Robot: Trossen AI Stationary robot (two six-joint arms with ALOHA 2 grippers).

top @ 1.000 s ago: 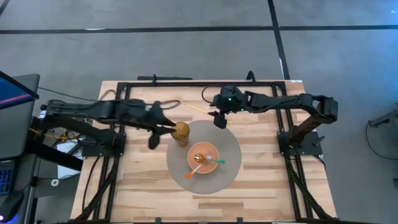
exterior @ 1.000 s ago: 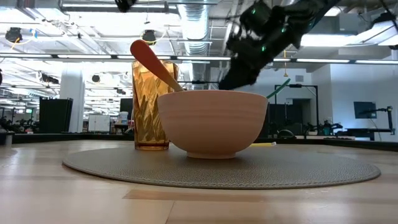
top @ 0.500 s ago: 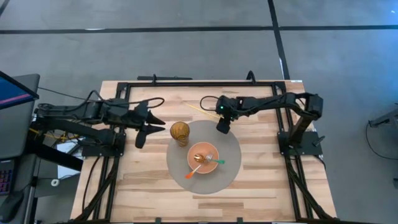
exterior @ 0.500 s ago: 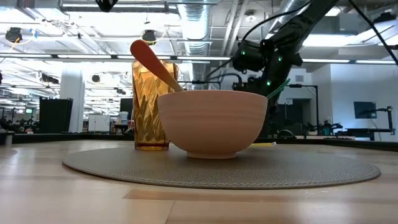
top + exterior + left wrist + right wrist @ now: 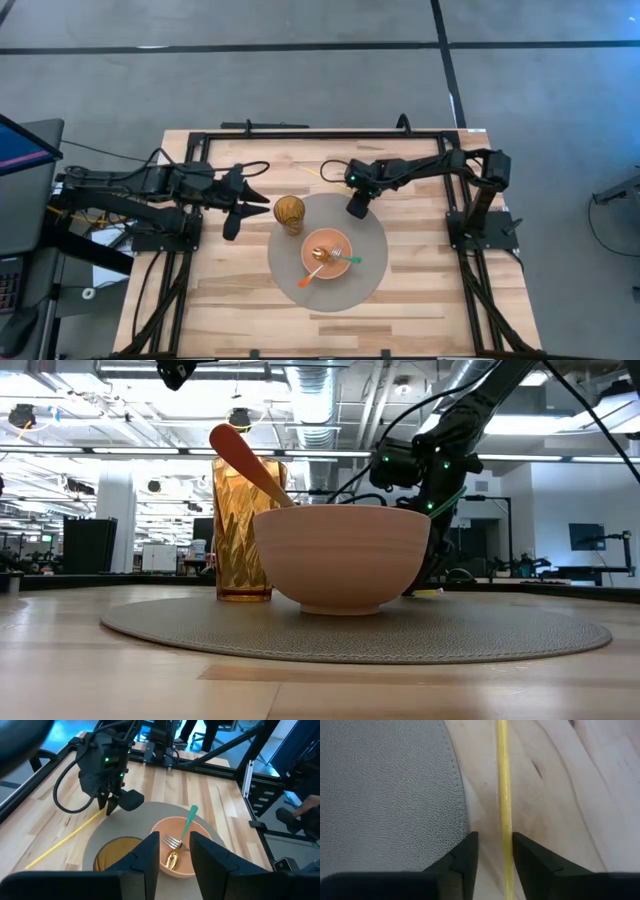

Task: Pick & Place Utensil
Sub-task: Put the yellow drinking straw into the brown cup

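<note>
A thin yellow stick (image 5: pixel 318 177) lies flat on the wood just off the far rim of the round grey mat (image 5: pixel 362 282). My right gripper (image 5: pixel 356 207) hangs open over one end of it, pointing down. In the right wrist view the stick (image 5: pixel 504 805) runs through the gap, close to one finger (image 5: pixel 532 857). A pink bowl (image 5: pixel 328 262) on the mat holds a green-handled fork (image 5: pixel 345 258) and an orange-handled gold spoon (image 5: pixel 314 268). An amber glass (image 5: pixel 290 212) stands beside it. My left gripper (image 5: pixel 243 210) is open, left of the glass. My right gripper comes at the yellow stick's end (image 5: pixel 102 813) from above, with a finger on either side of it. The stick lies flat on the table. I cannot tell whether a finger touches it.
A black metal frame (image 5: pixel 300 134) runs along the far edge and down both sides of the table. A black cable (image 5: pixel 335 163) loops by the right arm's wrist. Bare wood (image 5: pixel 240 300) shows to the left and near side of the mat.
My left gripper has drawn back from the amber glass toward the table's left edge; the glass stands where it was. My right gripper has come down and slightly toward the near edge, onto the end of the yellow stick.
</note>
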